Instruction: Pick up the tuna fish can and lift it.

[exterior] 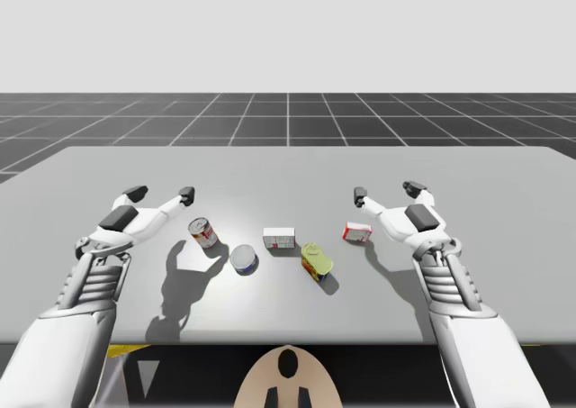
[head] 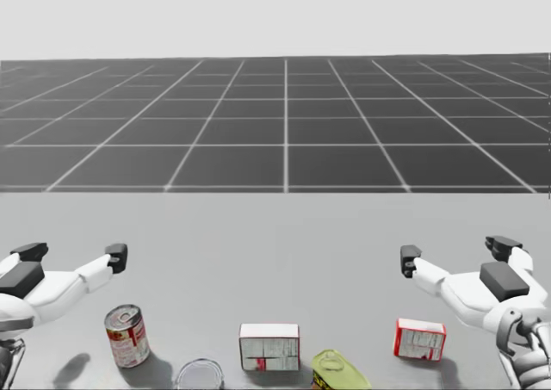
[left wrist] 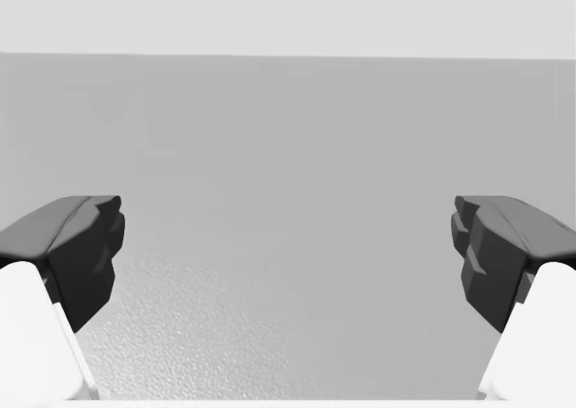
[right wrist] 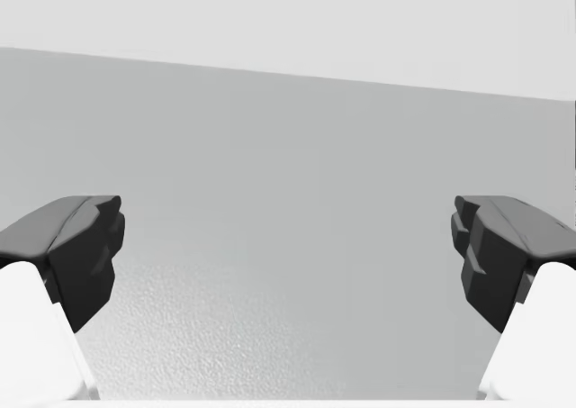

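Note:
The tuna fish can [exterior: 243, 258] is low and round with a silver lid, and it sits on the grey table [exterior: 288, 169] left of the middle; in the head view the tuna fish can [head: 200, 374] is cut by the lower edge. My left gripper [exterior: 161, 193] hovers open, behind and to the left of it, well apart. My right gripper [exterior: 387, 190] is open over the table's right side. In the head view the left gripper [head: 73, 253] and right gripper [head: 456, 251] both stand open. Bare table lies ahead of the left gripper [left wrist: 288, 255] and the right gripper [right wrist: 288, 255].
A tall red can [exterior: 203, 232] stands upright just left of the tuna can. A white box [exterior: 279, 238], a green and yellow can [exterior: 316, 259] lying tilted, and a small red and white box [exterior: 356, 232] follow to the right. The far half of the table is bare.

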`<control>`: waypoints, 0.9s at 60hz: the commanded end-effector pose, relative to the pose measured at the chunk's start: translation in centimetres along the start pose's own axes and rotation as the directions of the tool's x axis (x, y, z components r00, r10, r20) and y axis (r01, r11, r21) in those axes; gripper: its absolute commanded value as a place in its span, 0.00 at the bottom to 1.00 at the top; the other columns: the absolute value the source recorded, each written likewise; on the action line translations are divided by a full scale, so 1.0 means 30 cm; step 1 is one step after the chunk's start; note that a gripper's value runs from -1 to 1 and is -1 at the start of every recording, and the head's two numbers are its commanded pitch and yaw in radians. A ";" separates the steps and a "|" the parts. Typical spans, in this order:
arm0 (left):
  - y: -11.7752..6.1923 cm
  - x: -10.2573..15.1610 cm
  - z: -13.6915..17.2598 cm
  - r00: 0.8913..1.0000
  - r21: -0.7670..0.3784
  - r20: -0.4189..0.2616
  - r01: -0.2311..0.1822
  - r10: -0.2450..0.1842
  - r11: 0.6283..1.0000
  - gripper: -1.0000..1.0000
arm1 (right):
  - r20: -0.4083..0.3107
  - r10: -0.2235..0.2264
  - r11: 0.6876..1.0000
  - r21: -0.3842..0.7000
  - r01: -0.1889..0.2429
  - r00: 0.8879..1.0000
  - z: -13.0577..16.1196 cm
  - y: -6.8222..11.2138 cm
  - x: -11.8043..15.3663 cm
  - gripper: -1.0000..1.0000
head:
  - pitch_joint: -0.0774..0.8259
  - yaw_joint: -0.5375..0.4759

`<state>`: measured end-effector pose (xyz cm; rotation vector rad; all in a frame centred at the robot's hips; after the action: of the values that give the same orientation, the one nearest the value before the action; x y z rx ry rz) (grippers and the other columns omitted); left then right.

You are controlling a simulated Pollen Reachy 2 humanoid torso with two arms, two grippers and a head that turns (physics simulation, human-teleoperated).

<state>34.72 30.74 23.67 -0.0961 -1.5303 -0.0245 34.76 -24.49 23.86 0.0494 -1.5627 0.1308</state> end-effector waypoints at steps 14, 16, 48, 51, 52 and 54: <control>-0.006 -0.001 -0.001 0.999 0.000 0.013 0.030 -0.030 1.000 0.00 | -0.015 0.015 1.000 0.006 -0.015 1.000 -0.010 0.000 -0.008 0.00 | 0.69 0.64; -0.007 -0.001 0.000 0.999 0.001 0.013 0.033 -0.033 0.999 0.00 | -0.017 0.014 1.000 0.005 -0.014 1.000 -0.010 0.001 -0.009 0.00 | 0.72 0.65; -0.043 0.028 0.034 0.998 -0.021 0.039 0.042 -0.041 0.999 0.00 | -0.020 0.017 1.000 0.001 -0.016 1.000 -0.009 0.007 -0.012 0.00 | 0.92 0.75; -0.052 0.043 0.054 0.999 -0.037 0.044 0.029 -0.027 0.999 0.00 | -0.020 0.018 1.000 -0.001 -0.018 1.000 -0.010 0.006 -0.012 0.00 | 0.92 0.75; -0.057 0.050 0.065 0.999 -0.048 0.043 0.028 -0.026 0.998 0.00 | -0.020 0.017 1.000 -0.003 -0.017 1.000 -0.011 0.006 -0.013 0.00 | 0.91 0.75; -0.065 0.062 0.082 0.999 -0.063 0.035 0.033 -0.031 0.997 0.00 | -0.021 0.017 1.000 -0.005 -0.017 1.000 -0.011 0.006 -0.014 0.00 | 0.91 0.75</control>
<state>33.46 29.63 24.61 -0.0930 -1.5600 -0.0752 35.03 -24.31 23.48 0.0350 -1.5431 0.1442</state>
